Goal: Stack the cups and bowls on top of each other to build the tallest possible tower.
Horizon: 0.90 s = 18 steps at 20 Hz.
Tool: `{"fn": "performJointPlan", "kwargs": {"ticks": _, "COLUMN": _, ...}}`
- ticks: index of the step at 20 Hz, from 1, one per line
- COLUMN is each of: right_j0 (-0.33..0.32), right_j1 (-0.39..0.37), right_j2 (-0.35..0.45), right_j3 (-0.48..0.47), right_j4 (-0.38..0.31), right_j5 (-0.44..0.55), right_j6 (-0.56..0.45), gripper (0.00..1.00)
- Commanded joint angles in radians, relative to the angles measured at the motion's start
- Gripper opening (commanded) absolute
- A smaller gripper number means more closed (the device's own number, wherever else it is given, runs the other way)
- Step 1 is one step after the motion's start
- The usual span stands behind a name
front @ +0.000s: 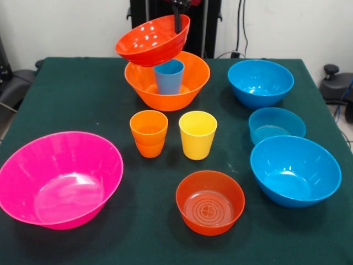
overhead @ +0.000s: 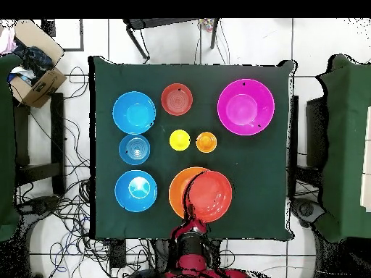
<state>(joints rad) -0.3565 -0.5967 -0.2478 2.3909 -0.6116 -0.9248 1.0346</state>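
My gripper (front: pixel 178 21) is shut on the far rim of a red-orange bowl (front: pixel 153 40) and holds it tilted in the air. It hangs just above the big orange bowl (front: pixel 167 91), which has the blue cup (front: pixel 169 76) standing upright inside it. In the overhead view the held bowl (overhead: pixel 211 195) covers the right part of the big orange bowl (overhead: pixel 178 190), and the blue cup is hidden. The orange cup (front: pixel 149 132) and the yellow cup (front: pixel 197 134) stand side by side at the table's middle.
The big pink bowl (front: pixel 58 179) sits at the near left. A second red-orange bowl (front: pixel 210 202) sits near the front middle. Two larger blue bowls (front: pixel 260 83) (front: pixel 295 171) and the small shallow blue bowl (front: pixel 276 126) line the right side.
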Motion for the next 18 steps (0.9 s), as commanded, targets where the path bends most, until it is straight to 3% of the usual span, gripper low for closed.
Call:
{"fn": "performJointPlan", "kwargs": {"ticks": 1, "right_j0": 0.064, "right_j1": 0.064, "right_j2": -0.008, "right_j3": -0.084, "right_j4": 0.083, "right_j5": -0.025, "right_j6": 0.168, "gripper": 0.00}}
{"fn": "performJointPlan", "kwargs": {"ticks": 9, "right_j0": 0.146, "right_j1": 0.129, "right_j2": -0.048, "right_j3": -0.102, "right_j4": 0.179, "right_j5": -0.082, "right_j6": 0.193, "gripper": 0.00}}
{"fn": "performJointPlan", "kwargs": {"ticks": 18, "right_j0": 0.196, "right_j1": 0.127, "right_j2": -0.075, "right_j3": -0.106, "right_j4": 0.226, "right_j5": -0.083, "right_j6": 0.206, "gripper": 0.00}}
